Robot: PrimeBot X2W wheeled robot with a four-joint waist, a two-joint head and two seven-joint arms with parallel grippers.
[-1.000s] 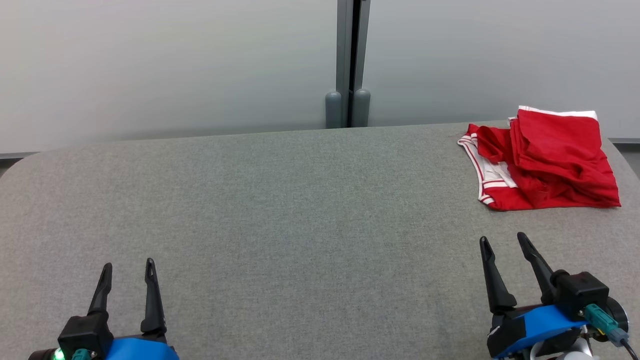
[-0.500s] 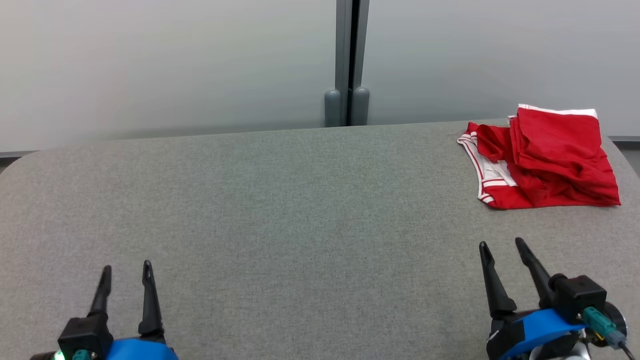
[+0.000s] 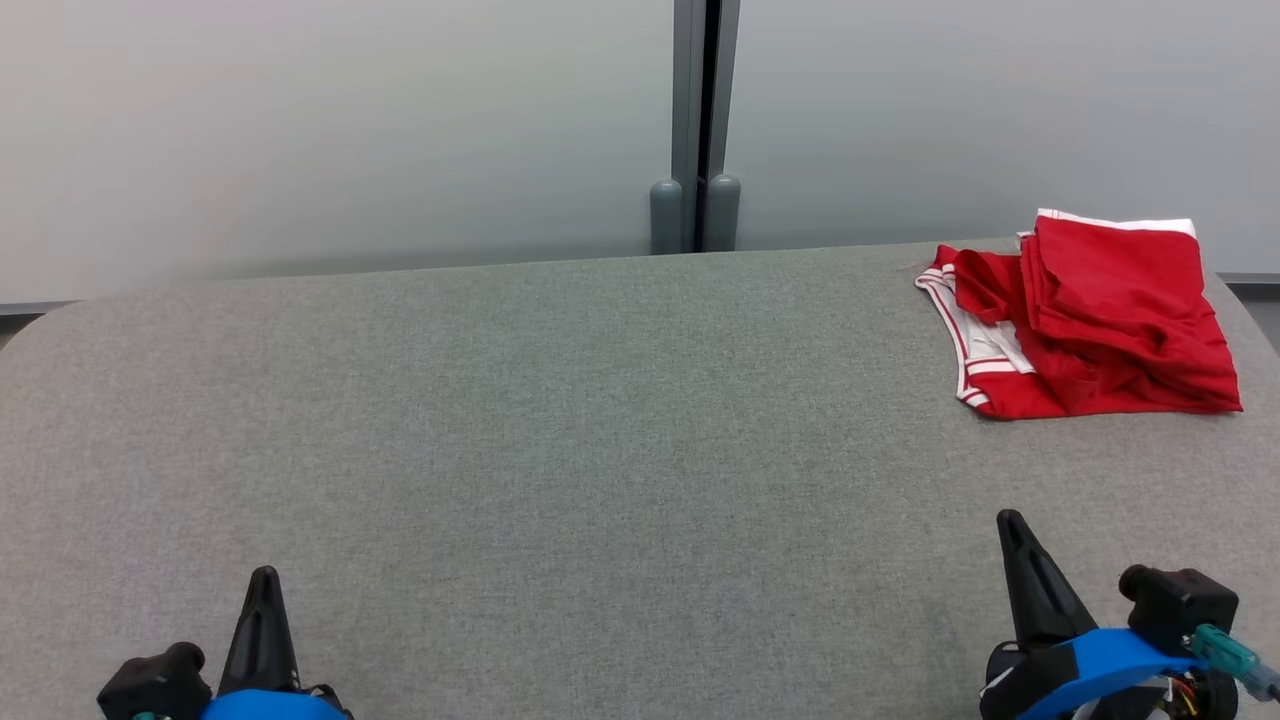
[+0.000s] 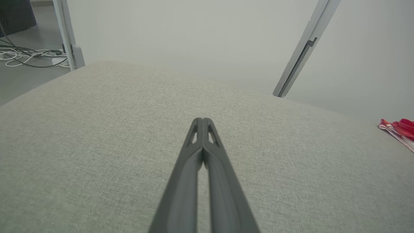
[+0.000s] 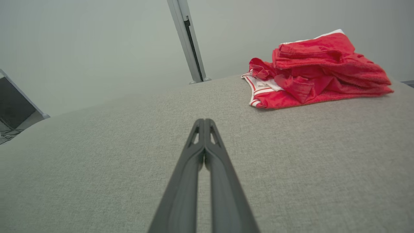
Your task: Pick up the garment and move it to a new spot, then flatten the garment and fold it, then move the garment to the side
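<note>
Both sets of jaws are fully closed, holding nothing: your left gripper and right gripper are at the near edge of the grey surface, fingers pressed together. The red garment with white trim lies bunched at the far right corner, well apart from both, with bare surface between. Left wrist view picks up white cables on the floor; right wrist view gives you the garment's stacked folds side-on.

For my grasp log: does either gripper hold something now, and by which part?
Nothing is held. The left gripper and the right gripper are both shut and empty. The red garment lies apart from them, on the far right of the grey surface.
</note>
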